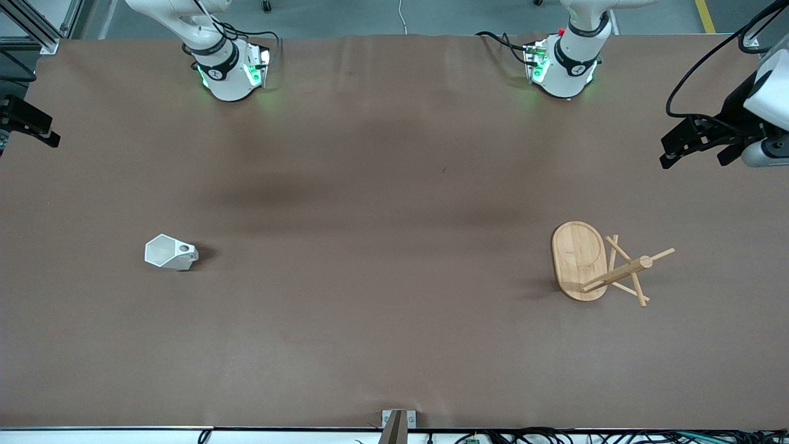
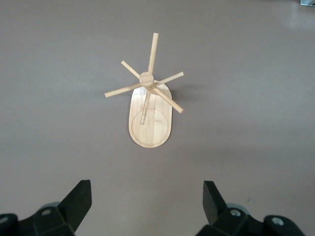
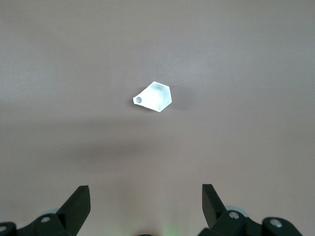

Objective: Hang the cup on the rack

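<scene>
Brown table (image 1: 382, 185); left claw (image 2: 147, 206), right claw (image 3: 146, 206) both spread wide, empty; cup (image 1: 171, 252), rack (image 1: 595, 262) untouched.

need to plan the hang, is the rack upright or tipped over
Upright: the rack stands flat on its oval base, and the left wrist view looks down on the post top with pegs spread around it.

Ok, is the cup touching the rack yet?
Apart. The front view shows the cup near the right arm's end and the rack near the left arm's end, bare table between.
</scene>
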Controlling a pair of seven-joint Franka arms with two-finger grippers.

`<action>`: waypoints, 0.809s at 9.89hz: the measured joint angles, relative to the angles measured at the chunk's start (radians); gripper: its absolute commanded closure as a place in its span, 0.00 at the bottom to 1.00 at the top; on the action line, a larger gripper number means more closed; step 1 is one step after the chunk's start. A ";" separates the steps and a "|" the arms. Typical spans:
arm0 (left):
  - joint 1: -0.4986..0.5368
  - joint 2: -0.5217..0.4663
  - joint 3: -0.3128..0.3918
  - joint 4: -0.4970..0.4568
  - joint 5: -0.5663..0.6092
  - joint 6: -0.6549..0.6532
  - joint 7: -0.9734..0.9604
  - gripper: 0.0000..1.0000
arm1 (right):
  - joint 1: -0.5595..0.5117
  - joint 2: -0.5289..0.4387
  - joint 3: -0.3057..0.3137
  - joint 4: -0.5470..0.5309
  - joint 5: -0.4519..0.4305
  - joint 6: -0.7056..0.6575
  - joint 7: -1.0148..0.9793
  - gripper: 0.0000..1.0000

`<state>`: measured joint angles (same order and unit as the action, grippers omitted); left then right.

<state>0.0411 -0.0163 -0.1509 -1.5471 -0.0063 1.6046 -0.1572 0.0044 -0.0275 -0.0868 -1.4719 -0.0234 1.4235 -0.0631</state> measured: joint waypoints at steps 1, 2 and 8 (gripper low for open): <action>-0.001 0.007 -0.001 0.000 0.000 0.000 0.000 0.00 | 0.000 0.000 0.000 0.000 0.000 0.000 0.000 0.00; -0.003 0.013 -0.001 0.000 0.000 0.000 0.000 0.00 | 0.001 0.000 0.000 0.000 0.000 0.000 0.000 0.00; -0.002 0.029 0.000 0.003 0.000 -0.008 0.000 0.00 | -0.012 0.058 -0.002 -0.005 0.000 0.053 0.000 0.00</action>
<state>0.0390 0.0125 -0.1513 -1.5443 -0.0064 1.5963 -0.1571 -0.0080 0.0302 -0.0887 -1.4772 -0.0233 1.4763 -0.0630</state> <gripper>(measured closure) 0.000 0.000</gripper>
